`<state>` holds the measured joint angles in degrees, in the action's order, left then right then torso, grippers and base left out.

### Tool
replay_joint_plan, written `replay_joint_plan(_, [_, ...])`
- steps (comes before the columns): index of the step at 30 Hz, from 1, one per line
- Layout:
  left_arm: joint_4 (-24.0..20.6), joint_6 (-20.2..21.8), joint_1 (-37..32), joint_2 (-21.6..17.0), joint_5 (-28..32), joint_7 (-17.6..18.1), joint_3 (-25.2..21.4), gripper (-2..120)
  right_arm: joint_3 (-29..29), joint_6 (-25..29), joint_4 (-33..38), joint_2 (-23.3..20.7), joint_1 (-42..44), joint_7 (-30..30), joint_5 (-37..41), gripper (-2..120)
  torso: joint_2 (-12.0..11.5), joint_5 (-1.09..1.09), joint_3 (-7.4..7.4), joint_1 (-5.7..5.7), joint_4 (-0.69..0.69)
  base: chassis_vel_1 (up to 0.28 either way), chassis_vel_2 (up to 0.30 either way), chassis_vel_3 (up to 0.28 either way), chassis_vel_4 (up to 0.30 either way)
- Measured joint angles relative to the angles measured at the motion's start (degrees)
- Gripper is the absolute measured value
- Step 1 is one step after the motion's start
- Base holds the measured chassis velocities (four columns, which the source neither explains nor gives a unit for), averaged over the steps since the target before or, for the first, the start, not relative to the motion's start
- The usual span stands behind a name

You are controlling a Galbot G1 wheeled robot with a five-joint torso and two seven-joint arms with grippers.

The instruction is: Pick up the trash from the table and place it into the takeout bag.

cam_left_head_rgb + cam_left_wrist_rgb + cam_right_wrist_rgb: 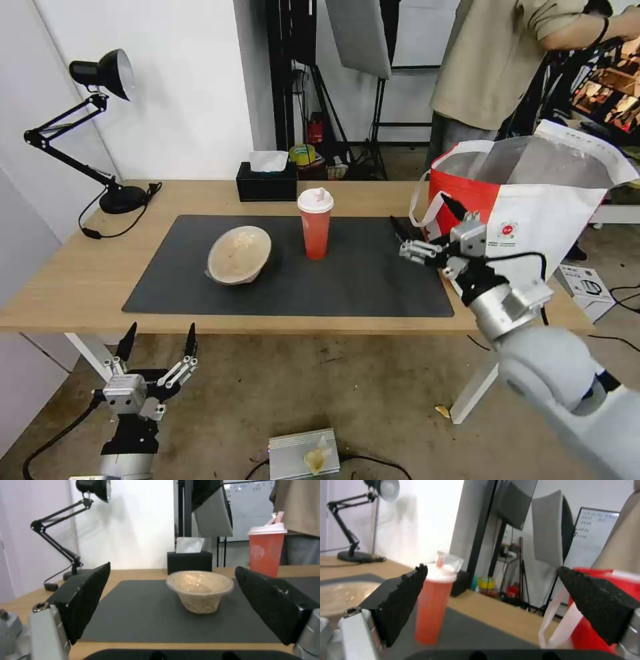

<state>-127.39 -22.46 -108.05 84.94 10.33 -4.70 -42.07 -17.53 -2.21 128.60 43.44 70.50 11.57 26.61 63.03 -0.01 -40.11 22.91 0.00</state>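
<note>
On the dark mat of the table (pixel 80 280) stands a beige stained bowl (pixel 239 255), upright. To its right an orange-red cup (pixel 315 223) with a white lid stands upright. The white-and-red takeout bag (pixel 533 200) stands open at the table's right end. My right gripper (pixel 427 217) is open and holds nothing, hovering over the mat's right edge between the cup and the bag. Its wrist view has the cup (pixel 433 602) and the bag (pixel 596 620). My left gripper (pixel 159 340) is open in front of the table's front edge, facing the bowl (pixel 200 590).
A black tissue box (pixel 267 181) sits behind the cup at the table's back edge. A black desk lamp (pixel 100 73) stands at the back left with its cord on the wood. A person stands behind the bag. A small metal box (pixel 303 455) lies on the floor.
</note>
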Motion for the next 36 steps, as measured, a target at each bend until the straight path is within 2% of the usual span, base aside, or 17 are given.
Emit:
replay_joint_plan(11, [-0.6,-0.8,0.1,0.9,-1.0,-0.4,0.1,100,-4.1,2.4,0.7,6.2,8.6,-2.7,-6.3,100,0.0,0.01,0.00,0.00,0.00,0.000,0.000,0.000,0.000])
replay_joint_plan(13, [-0.6,-1.2,0.2,1.0,-1.3,-0.5,0.1,100,-6.2,2.9,0.8,8.5,11.3,-3.2,-7.6,100,0.0,0.01,0.00,0.00,0.00,0.000,0.000,0.000,0.000])
replay_joint_plan(20, [-0.7,-1.6,0.2,1.1,-1.5,-0.8,0.1,100,-9.7,4.8,0.8,12.5,16.7,-4.8,-11.3,100,0.0,0.00,0.01,0.00,0.00,0.000,0.000,0.000,0.000])
replay_joint_plan(27, [-0.9,-2.4,0.3,1.1,-1.8,-2.3,0.8,100,-12.9,7.6,0.8,17.3,22.5,-6.1,-15.1,100,0.0,0.00,0.00,0.00,0.00,0.000,0.000,0.000,0.000])
replay_joint_plan(36, [-1.0,-3.9,0.2,1.5,-3.1,-4.0,1.7,100,-15.5,9.8,0.7,19.8,26.2,-7.2,-16.9,100,0.0,0.01,0.00,0.00,0.00,0.000,0.000,0.000,0.000])
